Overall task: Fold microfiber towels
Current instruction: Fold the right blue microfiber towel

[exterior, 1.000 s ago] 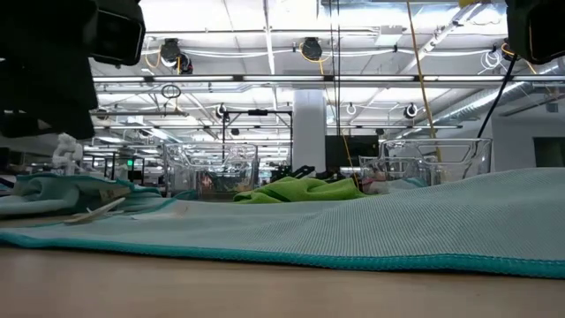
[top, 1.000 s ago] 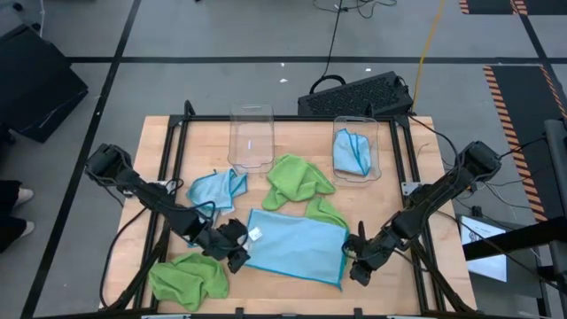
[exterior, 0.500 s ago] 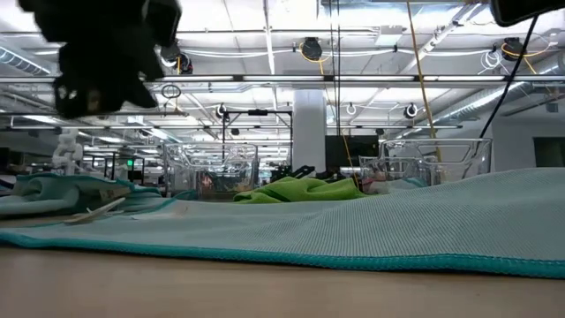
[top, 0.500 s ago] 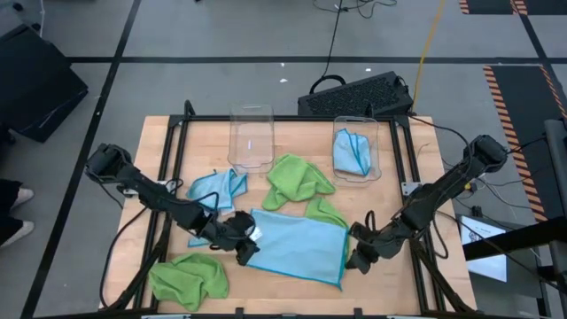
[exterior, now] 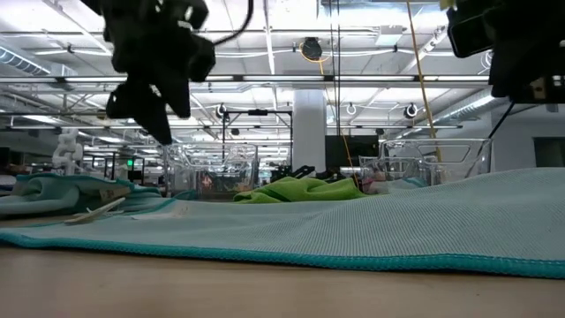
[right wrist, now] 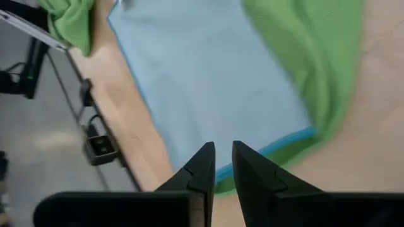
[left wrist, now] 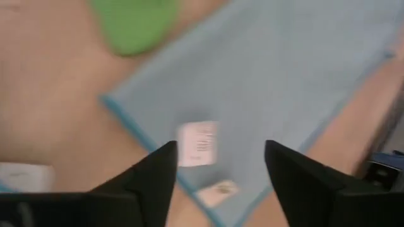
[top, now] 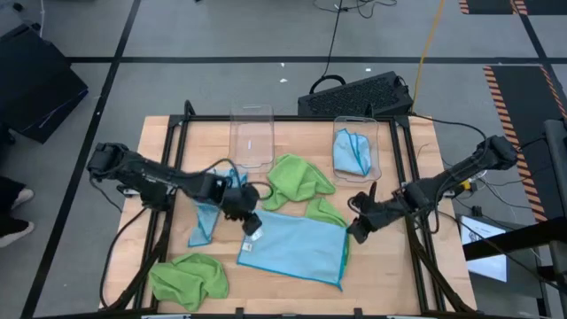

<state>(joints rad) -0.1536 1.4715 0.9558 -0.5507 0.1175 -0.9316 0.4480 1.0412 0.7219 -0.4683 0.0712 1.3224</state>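
lying flat near the front of the wooden table (top: 416, 142) is a big light blue towel (top: 297, 248), with a small white tag (top: 253, 237) at its left corner. the left gripper (top: 249, 209) hangs just above that corner, and its two dark fingers (left wrist: 151, 180) are spread apart with nothing between them; the tag shows in the gap below them. the right gripper (top: 357, 227) hangs just beside the right edge of the blue towel, and its fingers (right wrist: 199, 170) are almost together, holding nothing. a green towel (top: 326, 213) pokes out from under the far right corner of the blue one. another green towel (top: 299, 179) sits bunched up in the middle of the table. a third green towel (top: 188, 276) is crumpled at the front left corner. a smaller blue towel (top: 213, 197) lies crumpled on the left, partly under the left arm. two clear bins stand at the back of the table: the left bin (top: 252, 137) has no towel in it, and the right bin (top: 356, 149) holds a folded blue towel (top: 351, 152).
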